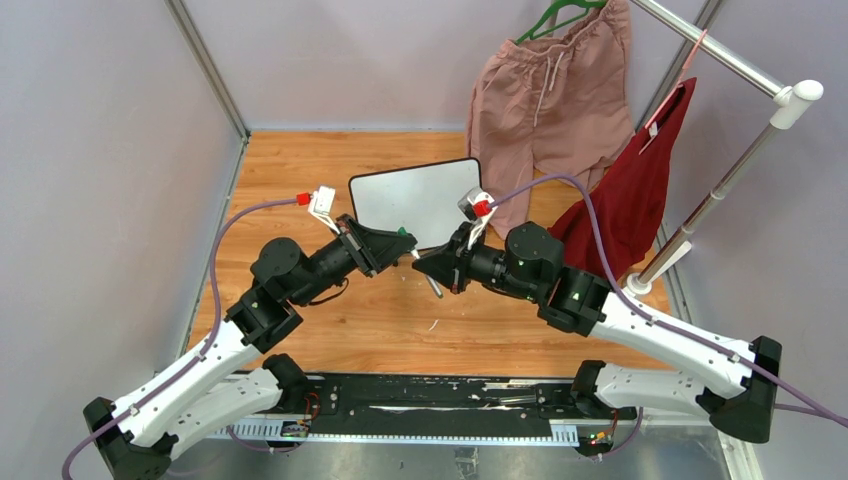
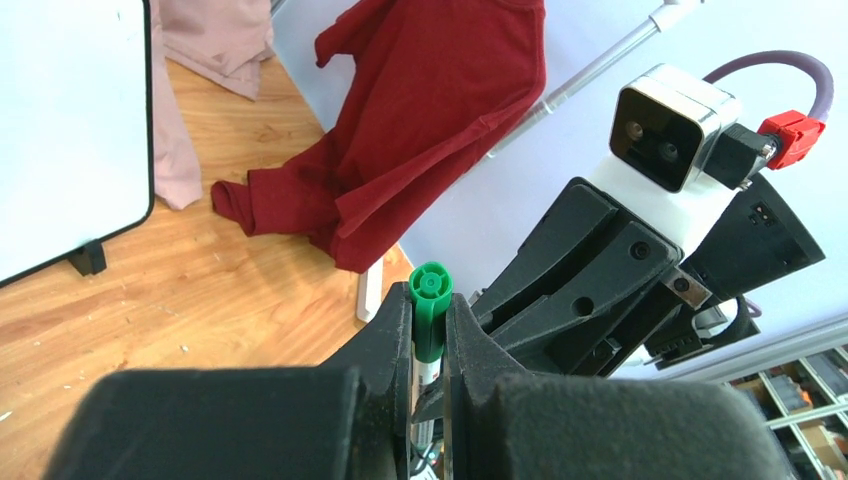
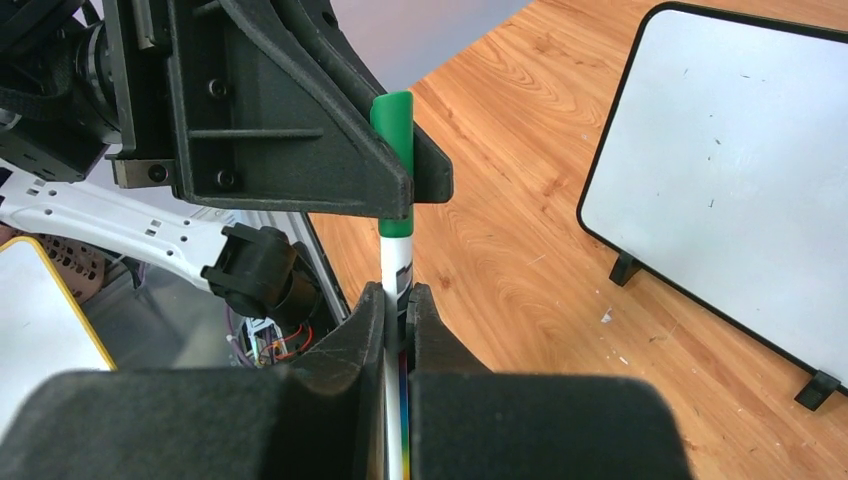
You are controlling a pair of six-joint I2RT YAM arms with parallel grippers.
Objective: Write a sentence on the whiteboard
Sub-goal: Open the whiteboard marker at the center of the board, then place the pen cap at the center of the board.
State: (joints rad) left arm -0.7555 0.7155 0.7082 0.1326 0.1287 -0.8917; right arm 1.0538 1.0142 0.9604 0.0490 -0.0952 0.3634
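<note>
The left fingers [image 2: 385, 340] were clamped on the green cap [image 2: 430, 300] of a marker [image 3: 396, 255]. The right fingers [image 3: 365, 330] pinched its white barrel just below, hiding only part of it. Behind both, the whiteboard [image 1: 415, 200] stood on the wooden counter [image 1: 400, 330], its near edge covered by the arms from above.

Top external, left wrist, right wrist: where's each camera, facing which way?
Top external: above and behind the robot, looking down at the whiteboard; left arm, right arm show.
Left wrist: on the left arm, facing right past the left fingers toward the red garment.
Right wrist: on the right arm, facing left past the right fingers at the left fingers.
Both wrist views share the green marker and whiteboard.
</note>
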